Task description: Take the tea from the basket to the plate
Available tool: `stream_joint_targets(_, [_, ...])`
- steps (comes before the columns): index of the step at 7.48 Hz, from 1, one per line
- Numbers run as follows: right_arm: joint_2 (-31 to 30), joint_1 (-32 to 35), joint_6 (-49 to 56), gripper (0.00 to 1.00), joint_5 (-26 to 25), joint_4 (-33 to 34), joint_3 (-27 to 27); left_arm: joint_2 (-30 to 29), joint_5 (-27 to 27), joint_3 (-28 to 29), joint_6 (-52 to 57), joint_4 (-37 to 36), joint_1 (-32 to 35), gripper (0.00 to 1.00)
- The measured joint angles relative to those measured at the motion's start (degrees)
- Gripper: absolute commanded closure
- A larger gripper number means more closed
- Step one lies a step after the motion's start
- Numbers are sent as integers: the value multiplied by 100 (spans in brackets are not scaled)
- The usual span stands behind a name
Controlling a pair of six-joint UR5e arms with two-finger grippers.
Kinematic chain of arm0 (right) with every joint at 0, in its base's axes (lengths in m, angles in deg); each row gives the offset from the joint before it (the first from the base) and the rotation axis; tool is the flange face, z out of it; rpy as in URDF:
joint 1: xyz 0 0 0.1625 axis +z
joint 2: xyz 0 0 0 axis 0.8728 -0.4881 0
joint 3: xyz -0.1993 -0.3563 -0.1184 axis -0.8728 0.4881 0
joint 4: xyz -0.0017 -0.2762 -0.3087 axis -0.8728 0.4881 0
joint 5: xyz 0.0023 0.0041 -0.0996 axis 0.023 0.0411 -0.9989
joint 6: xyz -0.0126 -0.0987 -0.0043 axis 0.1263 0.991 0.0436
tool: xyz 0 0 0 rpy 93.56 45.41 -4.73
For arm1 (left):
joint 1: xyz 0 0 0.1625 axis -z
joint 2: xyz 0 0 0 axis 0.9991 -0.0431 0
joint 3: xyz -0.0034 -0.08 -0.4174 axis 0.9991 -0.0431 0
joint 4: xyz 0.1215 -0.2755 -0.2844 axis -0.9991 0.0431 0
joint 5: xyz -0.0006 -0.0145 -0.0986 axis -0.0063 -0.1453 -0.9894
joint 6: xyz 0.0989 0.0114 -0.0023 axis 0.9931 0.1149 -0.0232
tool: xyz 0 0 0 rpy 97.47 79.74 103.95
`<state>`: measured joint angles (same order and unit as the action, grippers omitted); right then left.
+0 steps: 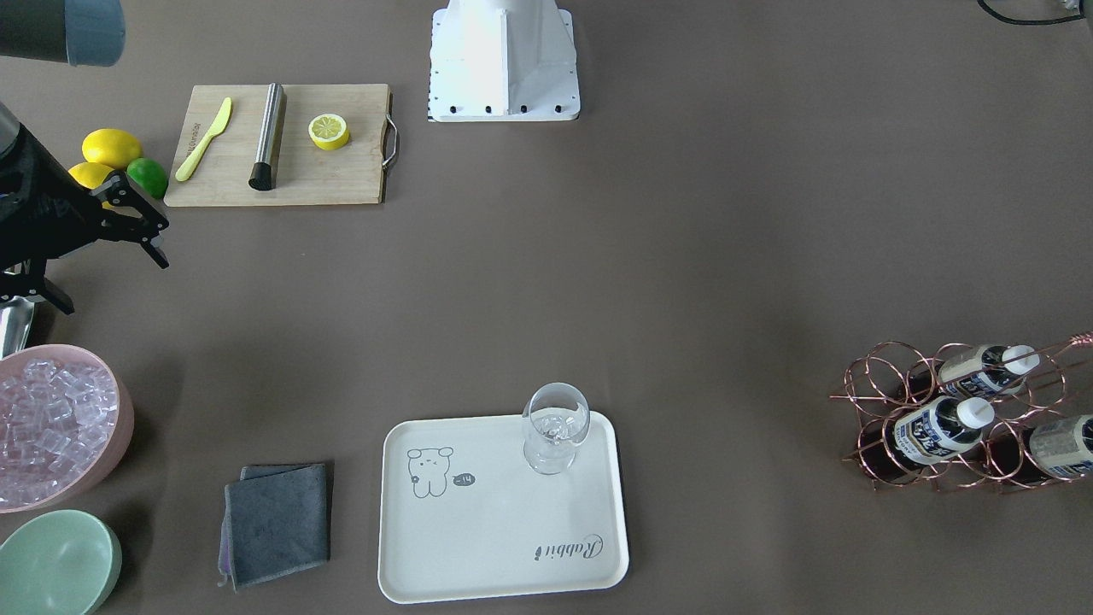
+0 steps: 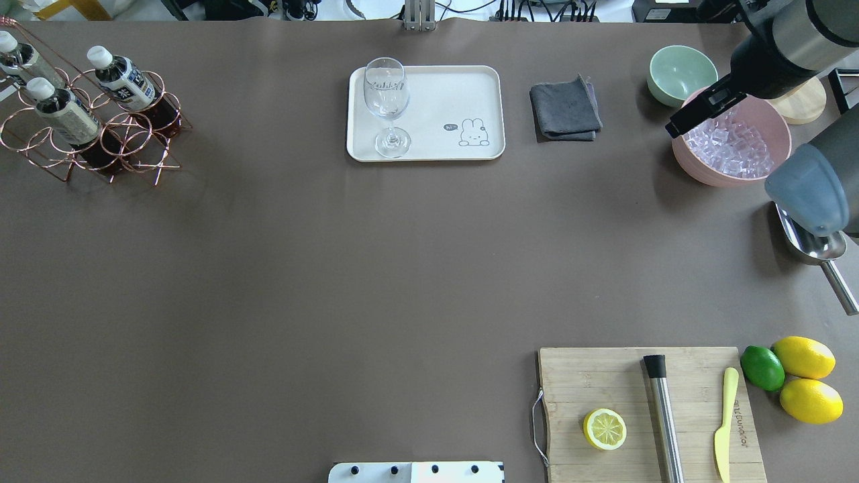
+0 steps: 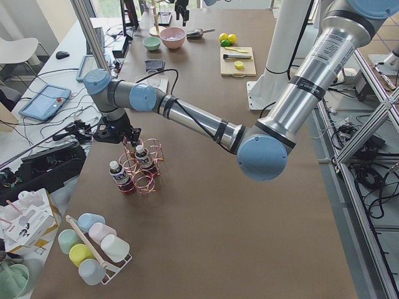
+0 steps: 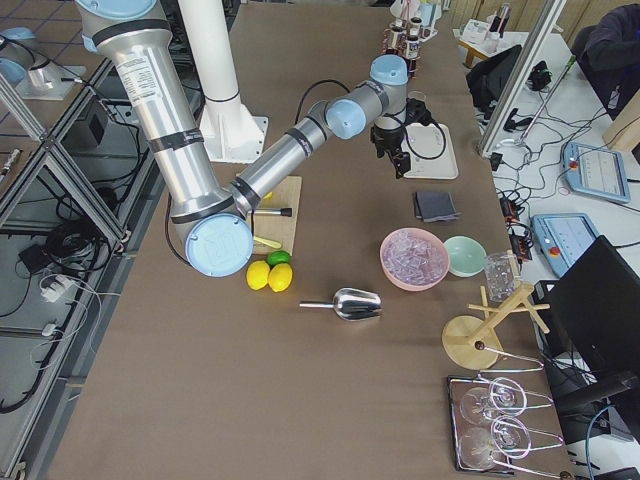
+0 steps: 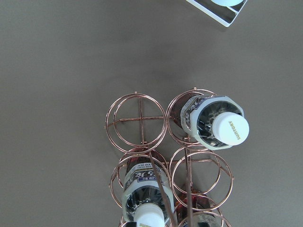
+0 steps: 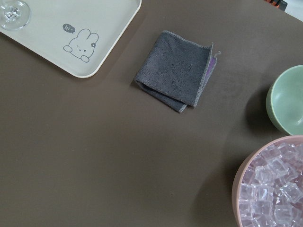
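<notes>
Above basket (image 5: pixel 140 118), left gripper (image 3: pixel 124 134) grip unreadable; right gripper (image 1: pixel 111 278) spread, empty; 3rd tea (image 1: pixel 1063 444) cut off.

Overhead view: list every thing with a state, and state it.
Three brown tea bottles: capped, in the rose-gold wire rack.
Clear wine glass: upright on cream tray.
Pink bowl: holds ice.
Green bowl: empty.
Grey cloth: folded.
Yellow lemon on wooden board: halved.
</notes>
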<state>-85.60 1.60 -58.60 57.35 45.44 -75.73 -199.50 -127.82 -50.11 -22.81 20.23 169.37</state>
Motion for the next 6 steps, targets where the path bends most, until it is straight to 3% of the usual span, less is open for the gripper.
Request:
stream_joint_targets(1, [0, -26, 5, 0, 0, 0, 9, -21, 7, 4, -2, -2, -6, 7])
stream_joint_targets(2, [-1, -40, 7, 0, 0, 0, 11, -37, 11, 8, -11, -7, -8, 19])
stream_joint_targets(3, [-6, -46, 9, 0, 0, 0, 16, -57, 12, 7, -40, -15, -7, 43])
stream_joint_targets(4, [-17, -48, 9, 0, -1, 0, 18, -69, 5, 2, -149, -11, -7, 76])
stream_joint_targets(6, [-35, -55, 9, 0, -15, 0, 29, -67, -10, -14, -256, 1, -9, 100])
